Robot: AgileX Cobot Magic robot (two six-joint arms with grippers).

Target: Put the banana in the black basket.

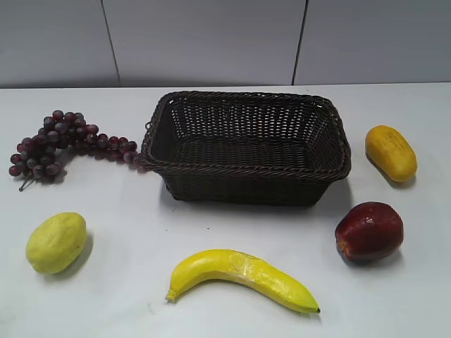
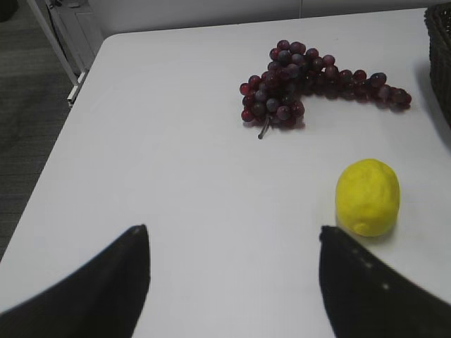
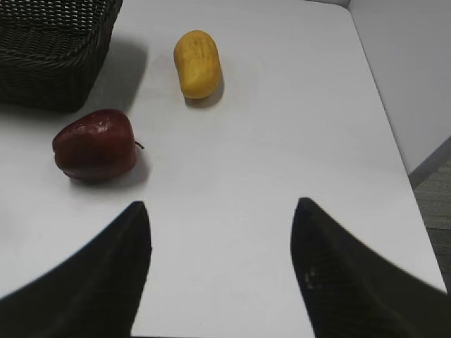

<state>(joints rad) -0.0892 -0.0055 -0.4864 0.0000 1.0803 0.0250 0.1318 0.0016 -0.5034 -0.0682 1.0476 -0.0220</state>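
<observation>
The banana [image 1: 243,278], long, curved and bright yellow with a wrinkled middle, lies on the white table in front of the black basket [image 1: 246,169] in the exterior view. The basket is empty; its corner shows in the right wrist view [image 3: 49,56] and its edge in the left wrist view [image 2: 440,56]. The banana shows in neither wrist view. My left gripper [image 2: 232,236] is open and empty above the table's left side. My right gripper [image 3: 220,211] is open and empty above the right side. Neither gripper shows in the exterior view.
Dark red grapes [image 1: 63,144] [image 2: 310,88] lie left of the basket. A pale yellow-green fruit [image 1: 56,241] [image 2: 368,196] lies front left. A red apple [image 1: 369,231] [image 3: 94,144] and a yellow-orange oval fruit [image 1: 391,153] [image 3: 198,63] lie right. Table edges show at left [image 2: 49,162] and right [image 3: 394,155].
</observation>
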